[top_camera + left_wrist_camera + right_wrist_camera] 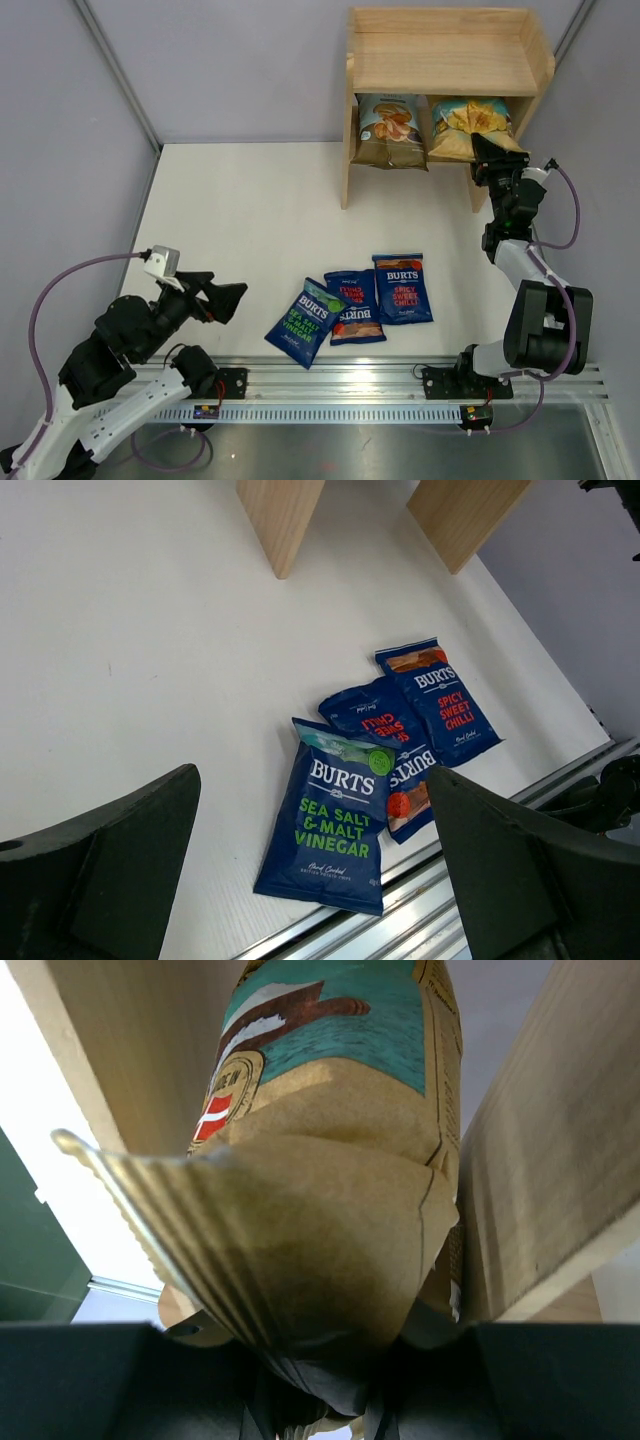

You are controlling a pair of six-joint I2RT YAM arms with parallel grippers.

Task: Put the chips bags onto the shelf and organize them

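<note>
The wooden shelf [448, 62] stands at the back right. On its lower tier stand a light-blue-and-olive bag [389, 130] on the left and a tan-and-teal chips bag [465, 125] on the right. My right gripper [489, 156] is shut on the edge of the tan-and-teal bag [330, 1210], whose crimped seam sits between the jaws [320, 1400], next to the shelf's side panel [560, 1160]. Three dark-blue BURTS bags lie flat on the table: sea salt [306, 321] [335, 825], a middle one [356, 306] [380, 725] and spicy sweet chilli [402, 288] [440, 700]. My left gripper [228, 296] [312, 780] is open and empty, left of them.
The white table [250, 220] is bounded by grey walls at the left and back. A metal rail [330, 385] runs along the near edge, close to the sea salt bag. The shelf's upper tier [440, 70] holds nothing. The shelf's legs [280, 520] show in the left wrist view.
</note>
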